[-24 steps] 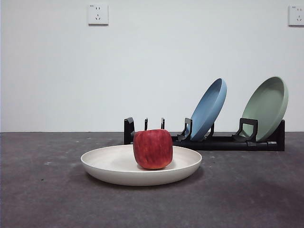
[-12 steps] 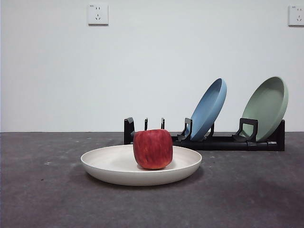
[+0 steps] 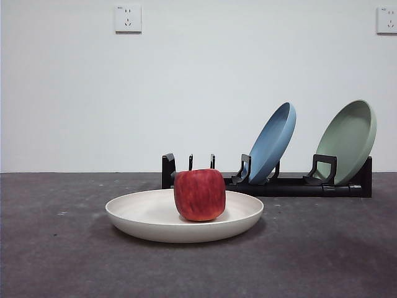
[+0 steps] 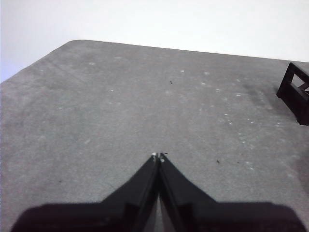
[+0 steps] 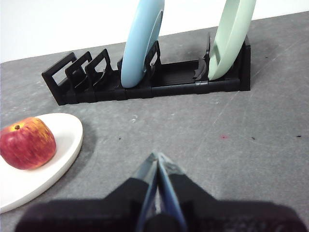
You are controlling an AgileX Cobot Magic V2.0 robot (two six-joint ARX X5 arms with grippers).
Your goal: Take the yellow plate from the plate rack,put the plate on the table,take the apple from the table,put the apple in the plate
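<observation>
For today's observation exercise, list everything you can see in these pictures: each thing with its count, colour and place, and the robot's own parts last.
apple: one, red, resting in the yellow plate.
yellow plate: one, cream, flat on the table in front of the rack.
rack: one, black, on the table behind the yellow plate; its slots behind the apple hold nothing.
blue plate: one, blue, leaning in the rack's middle.
green plate: one, pale green, leaning at the rack's far end.
table: one, dark grey, under everything.
sockets: two, white, high on the wall.
left gripper: one, black, shut, over bare table.
right gripper: one, black, shut, over the table beside the yellow plate.
</observation>
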